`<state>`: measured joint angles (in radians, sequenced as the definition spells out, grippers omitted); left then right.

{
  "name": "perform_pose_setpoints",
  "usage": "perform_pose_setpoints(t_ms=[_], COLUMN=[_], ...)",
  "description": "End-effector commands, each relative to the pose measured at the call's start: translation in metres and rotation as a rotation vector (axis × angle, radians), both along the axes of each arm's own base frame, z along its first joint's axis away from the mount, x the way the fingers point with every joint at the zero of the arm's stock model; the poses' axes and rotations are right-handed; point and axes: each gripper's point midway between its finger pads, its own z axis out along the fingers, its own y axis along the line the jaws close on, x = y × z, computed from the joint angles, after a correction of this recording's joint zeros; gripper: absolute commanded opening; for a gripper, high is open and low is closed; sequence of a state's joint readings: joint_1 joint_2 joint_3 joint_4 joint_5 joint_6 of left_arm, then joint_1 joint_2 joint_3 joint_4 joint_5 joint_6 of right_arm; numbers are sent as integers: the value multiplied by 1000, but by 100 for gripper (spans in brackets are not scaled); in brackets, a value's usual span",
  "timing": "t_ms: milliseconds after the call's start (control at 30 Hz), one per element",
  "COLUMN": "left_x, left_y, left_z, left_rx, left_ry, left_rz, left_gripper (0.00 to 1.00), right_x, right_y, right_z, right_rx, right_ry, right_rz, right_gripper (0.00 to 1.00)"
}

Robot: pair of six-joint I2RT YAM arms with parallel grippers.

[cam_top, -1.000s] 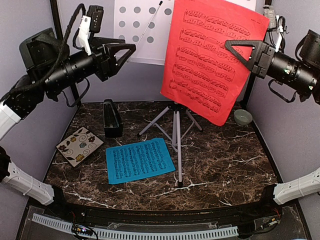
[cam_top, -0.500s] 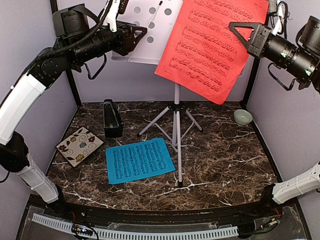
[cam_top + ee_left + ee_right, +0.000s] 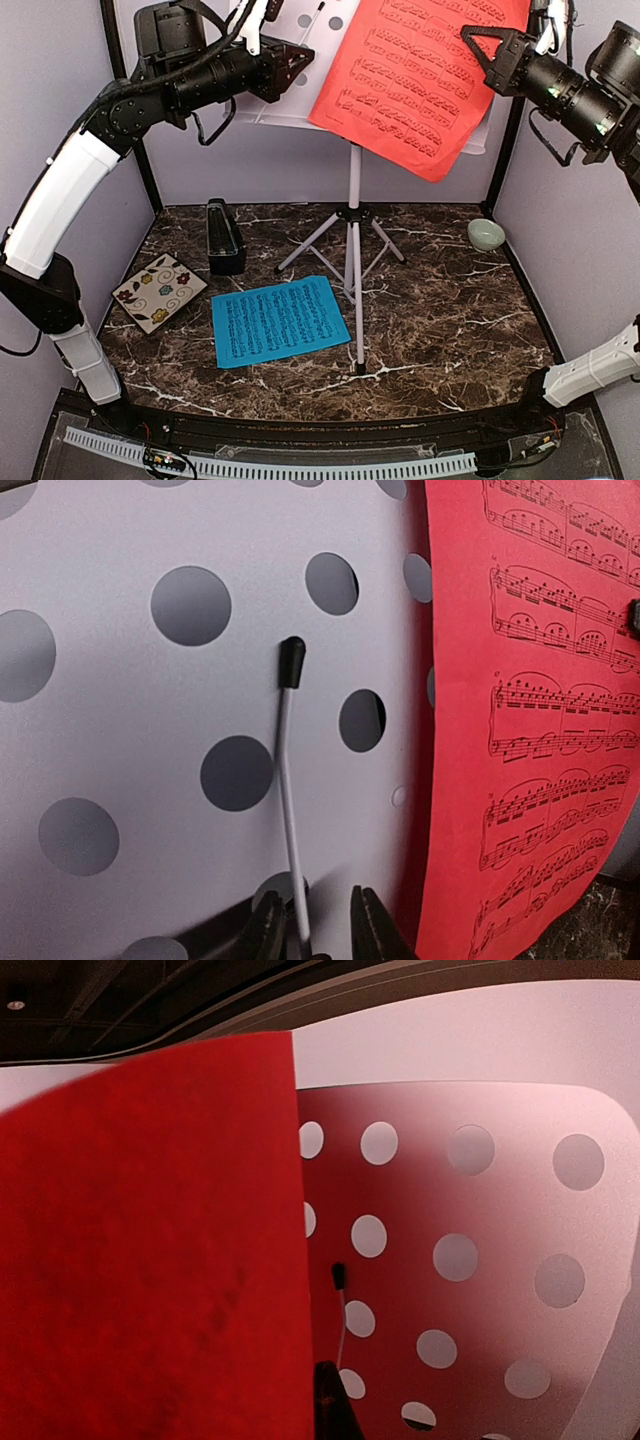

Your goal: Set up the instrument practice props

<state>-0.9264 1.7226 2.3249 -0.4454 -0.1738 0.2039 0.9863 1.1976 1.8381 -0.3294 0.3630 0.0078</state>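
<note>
The white perforated music stand [image 3: 352, 190] rises on tripod legs at the back of the table, its desk [image 3: 130, 730] filling the left wrist view. My left gripper [image 3: 290, 72] [image 3: 318, 932] is at the desk's left part, open, with the desk's thin white page-holder wire [image 3: 288, 780] running between its jaws close to the left finger. My right gripper [image 3: 482, 45] [image 3: 322, 1400] is shut on the red music sheet [image 3: 410, 75] [image 3: 150, 1260], which hangs in front of the desk's right half. The blue sheet [image 3: 280, 320] lies flat on the table. The black metronome [image 3: 224, 238] stands at the back left.
A floral tile [image 3: 160, 292] lies at the left of the marble table [image 3: 450, 330]. A small pale green bowl [image 3: 486, 234] sits at the back right. Grey walls close in the back and both sides. The stand's legs [image 3: 357, 310] spread over the table's middle.
My left arm rose and swung right to the stand's desk, its jaws narrowing around the wire. My right gripper lifted the red sheet higher, against the desk.
</note>
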Motion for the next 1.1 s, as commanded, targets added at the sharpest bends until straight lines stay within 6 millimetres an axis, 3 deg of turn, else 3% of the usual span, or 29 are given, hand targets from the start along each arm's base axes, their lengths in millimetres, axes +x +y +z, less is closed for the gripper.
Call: perform_pose_setpoints(t_ms=[0, 300, 533, 733, 1067], left_x=[0, -5, -19, -33, -38], left_y=[13, 12, 19, 15, 8], left_z=[15, 20, 32, 35, 37], left_rx=[-22, -40, -119, -139, -134], left_ry=[-27, -67, -148, -206, -240], left_rz=[26, 2, -37, -108, -152], left_gripper=[22, 0, 0, 0, 0], right_x=[2, 11, 18, 20, 29], right_y=[-8, -1, 0, 0, 27], right_z=[22, 32, 37, 54, 61], right_rx=[34, 15, 0, -1, -71], right_ry=[-68, -106, -135, -178, -226], right_rz=[-45, -73, -114, -140, -117], right_gripper=[0, 0, 0, 0, 0])
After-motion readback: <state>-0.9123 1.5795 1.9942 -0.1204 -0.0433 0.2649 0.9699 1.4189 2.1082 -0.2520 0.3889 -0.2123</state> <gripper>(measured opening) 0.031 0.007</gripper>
